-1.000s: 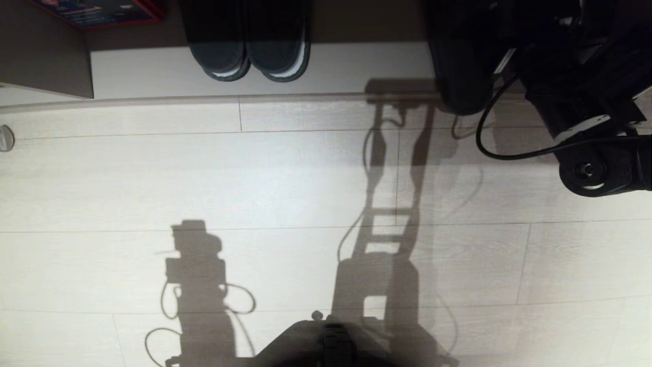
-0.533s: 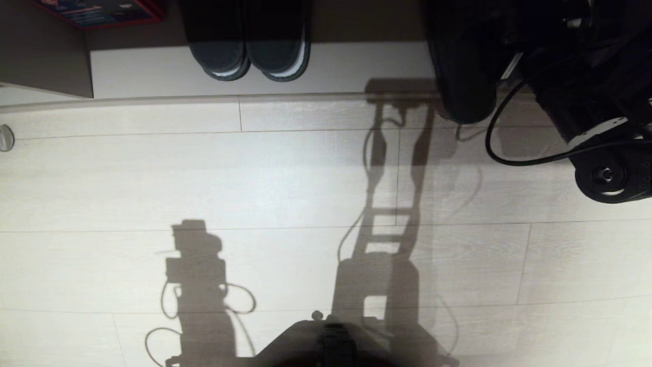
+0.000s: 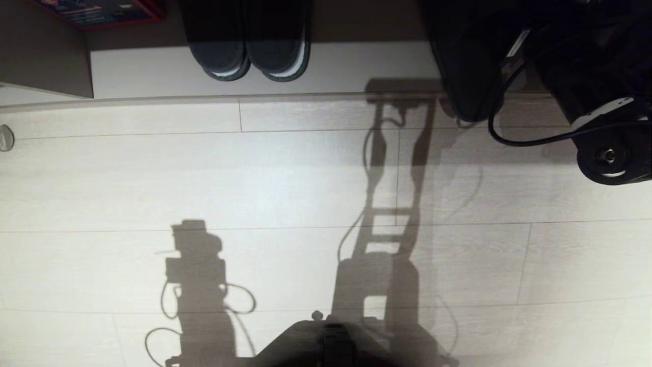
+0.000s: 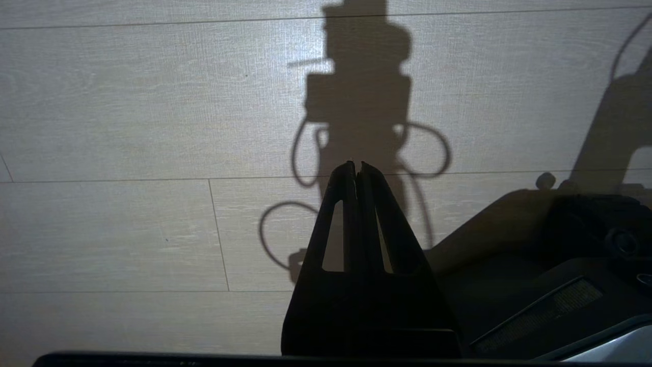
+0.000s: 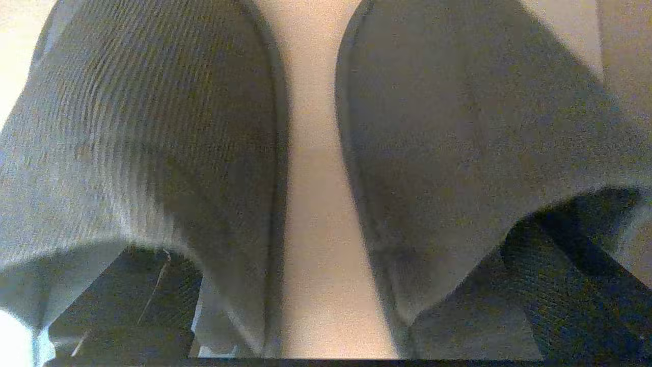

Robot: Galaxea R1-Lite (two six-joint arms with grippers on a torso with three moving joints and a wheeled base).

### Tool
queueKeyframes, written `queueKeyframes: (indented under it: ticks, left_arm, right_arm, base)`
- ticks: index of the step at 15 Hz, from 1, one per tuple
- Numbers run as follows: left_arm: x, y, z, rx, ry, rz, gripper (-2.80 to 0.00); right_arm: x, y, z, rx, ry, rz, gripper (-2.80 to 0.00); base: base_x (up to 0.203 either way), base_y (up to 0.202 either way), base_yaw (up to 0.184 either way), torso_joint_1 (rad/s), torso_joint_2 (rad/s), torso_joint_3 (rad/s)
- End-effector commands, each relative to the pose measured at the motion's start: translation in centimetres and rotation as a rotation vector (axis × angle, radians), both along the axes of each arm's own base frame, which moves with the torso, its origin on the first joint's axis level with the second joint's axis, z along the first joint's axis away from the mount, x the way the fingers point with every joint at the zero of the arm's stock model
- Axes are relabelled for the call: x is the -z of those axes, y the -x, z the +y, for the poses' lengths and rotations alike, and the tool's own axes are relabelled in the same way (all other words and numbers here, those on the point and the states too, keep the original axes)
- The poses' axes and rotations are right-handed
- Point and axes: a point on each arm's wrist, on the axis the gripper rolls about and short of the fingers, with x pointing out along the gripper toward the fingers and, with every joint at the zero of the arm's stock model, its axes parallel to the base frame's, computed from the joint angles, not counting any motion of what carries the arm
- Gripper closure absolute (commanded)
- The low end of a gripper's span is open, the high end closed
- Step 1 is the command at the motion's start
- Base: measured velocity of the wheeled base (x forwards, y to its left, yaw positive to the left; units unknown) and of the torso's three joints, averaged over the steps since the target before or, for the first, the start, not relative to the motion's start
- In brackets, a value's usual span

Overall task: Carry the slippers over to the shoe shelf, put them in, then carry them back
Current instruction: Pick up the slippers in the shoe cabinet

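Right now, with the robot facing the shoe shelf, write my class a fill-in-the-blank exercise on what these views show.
1. The left end effector hangs over the plank ____.
2. Its fingers are ____, with nothing between them.
3. In the right wrist view the two slippers show side by side with a ____ between them.
4. The black pair in the shoe shelf has ____-edged soles.

Missing words: floor; shut; gap; white.
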Motion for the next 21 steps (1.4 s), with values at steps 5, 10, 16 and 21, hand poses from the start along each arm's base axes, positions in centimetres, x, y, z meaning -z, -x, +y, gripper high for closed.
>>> queueKeyframes:
  ticks: [5,10,16,21]
  left_arm:
    - [0.0,0.0,0.0,0.0,0.0,0.0,0.0]
    - [0.0,0.0,0.0,-0.001,0.0,0.001,0.0]
    - [0.0,0.0,0.0,0.0,-0.001,0.0,0.0]
    - [0.0,0.0,0.0,0.0,-0.002,0.0,0.0]
  right_arm:
    - [0.3,-2.1,0.6,-0.018,-0.024,-0.017,-2.8]
    - [0.4,-2.8,0.7,-0.06,-0.06,-0.034,0.0]
    - [-0.3,-2.6,0.7,-0.061,-0.064,-0.066,0.0]
    - [-1.3,-0.8,0.4,-0.058,-0.068,-0.085,0.0]
  base:
    - [0.0,0.0,0.0,0.0,0.0,0.0]
    - [0.0,0.0,0.0,0.0,0.0,0.0]
    - [0.0,0.0,0.0,0.0,0.0,0.0]
    - [0.0,0.0,0.0,0.0,0.0,0.0]
